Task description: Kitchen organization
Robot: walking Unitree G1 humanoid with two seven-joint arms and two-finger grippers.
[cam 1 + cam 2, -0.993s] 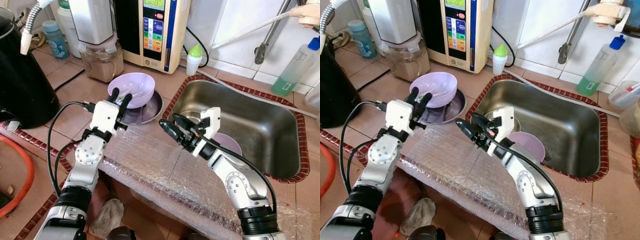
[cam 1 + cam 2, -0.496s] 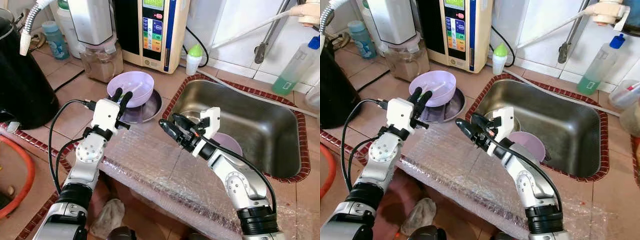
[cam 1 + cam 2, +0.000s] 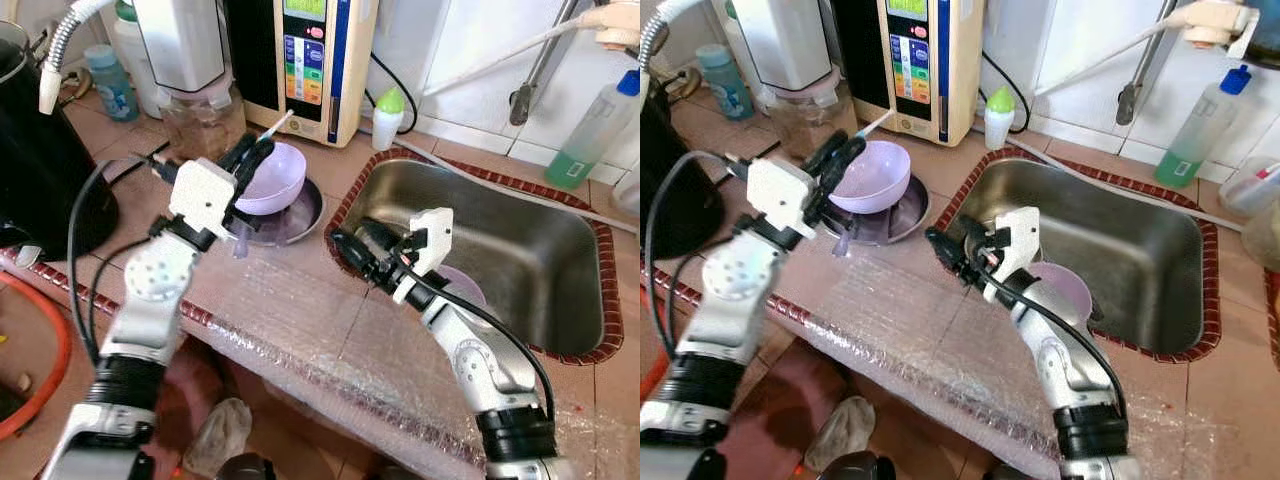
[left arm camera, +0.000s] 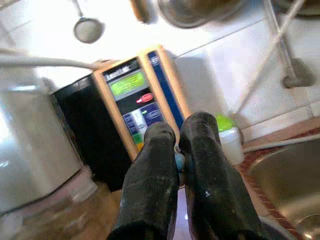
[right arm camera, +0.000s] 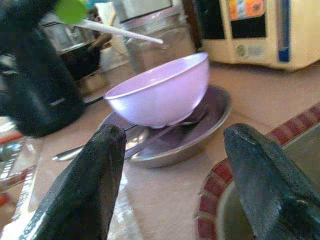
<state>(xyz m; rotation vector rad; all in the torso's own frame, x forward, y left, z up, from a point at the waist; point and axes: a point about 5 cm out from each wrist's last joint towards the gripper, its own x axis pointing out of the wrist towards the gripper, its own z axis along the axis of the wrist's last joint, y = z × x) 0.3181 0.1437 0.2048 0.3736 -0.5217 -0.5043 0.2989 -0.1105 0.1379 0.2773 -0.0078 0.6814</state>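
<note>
Purple bowl (image 3: 272, 177) on dark plate (image 3: 300, 214), water machine (image 3: 308, 60) behind, sink (image 3: 520, 240) beside

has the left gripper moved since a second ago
Yes. The left gripper has lifted up and away from the robot, from the near rim of the purple bowl toward the water machine, and now pinches a thin white stick.

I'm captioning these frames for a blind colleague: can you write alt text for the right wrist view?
A lilac bowl sits in a shallow grey dish on a tiled counter, seen between the right gripper and its wide-open jaws. A metal spoon lies under the bowl, and a thin white stick crosses above it.
</note>
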